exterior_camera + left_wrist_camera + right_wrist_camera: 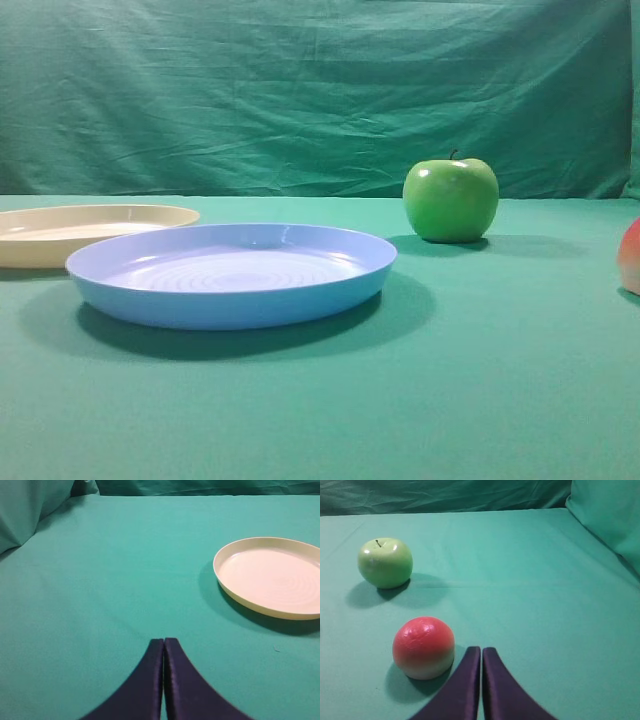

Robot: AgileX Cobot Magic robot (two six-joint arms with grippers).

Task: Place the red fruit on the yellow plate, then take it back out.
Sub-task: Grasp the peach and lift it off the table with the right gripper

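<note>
Right gripper (481, 652) clenched, empty, just beside red fruit (423, 647) on green cloth (530, 580); glossy green apple (385, 562) beyond; left gripper (163, 644) likewise clenched near bare yellow plate (270, 577); ridged blue plate (232, 272) beside it

The exterior view sits low at bench (500, 400) height, facing the green backdrop (300, 90). Each wrist camera looks forward over its own tool. The yellow plate (60, 232) also appears in the left wrist view, the green apple (451, 199) in the right.
</note>
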